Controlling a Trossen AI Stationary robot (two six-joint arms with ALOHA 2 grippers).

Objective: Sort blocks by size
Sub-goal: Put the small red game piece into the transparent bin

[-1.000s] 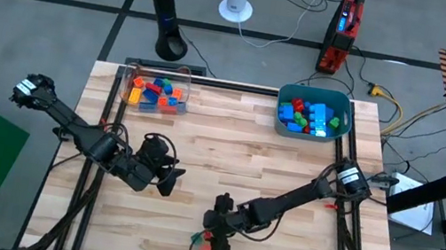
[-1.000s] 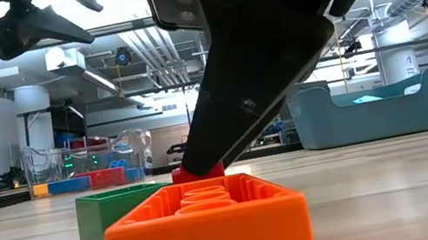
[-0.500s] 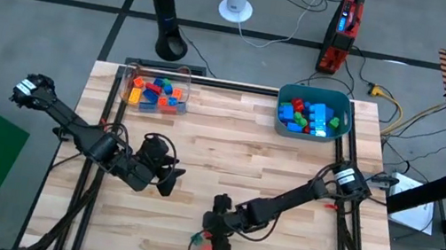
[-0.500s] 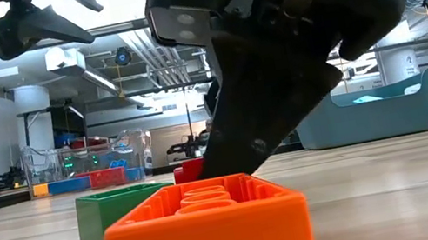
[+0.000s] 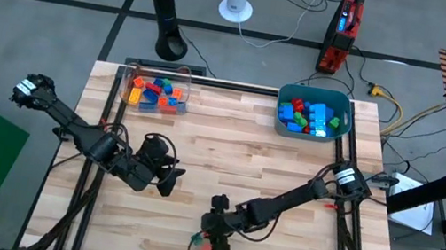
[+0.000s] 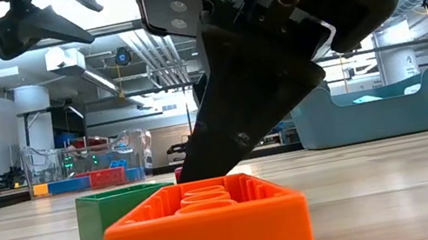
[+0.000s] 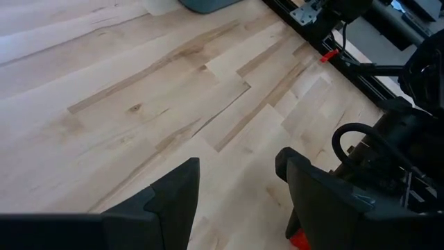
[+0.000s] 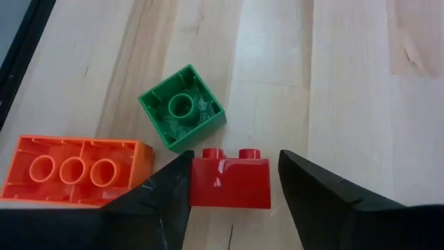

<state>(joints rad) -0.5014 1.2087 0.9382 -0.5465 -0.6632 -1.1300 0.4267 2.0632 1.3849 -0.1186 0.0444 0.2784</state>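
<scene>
Orange brick point(image 6: 206, 227) is lying upside down at the near edge of the table point(image 5: 246, 147), its hollow tubes facing up. Just beside it a green brick point(image 8: 182, 107) is also resting underside up. Touching or nearly touching the green one, a red brick point(image 8: 230, 182) is sitting with its studs turned sideways. I am holding my right tool point(image 8: 232, 191) low over that red brick, fingers spread wide with one on each side of it; I cannot tell whether the fingers point(image 8: 159, 198) are touching it yet. In the low view my right tool point(image 6: 272, 48) is filling most of the space above the orange brick.

Farther from the orange brick, toward the middle of the table, my left tool point(image 5: 171, 178) is hovering over bare wood, its fingers point(image 7: 177, 198) parted with nothing between them.

Farthest from the orange brick, along the far edge, a clear plastic box point(image 5: 156, 90) is holding mixed small blocks, and off to the right of it a teal tub point(image 5: 313, 114) is holding blue, red and green blocks.
</scene>
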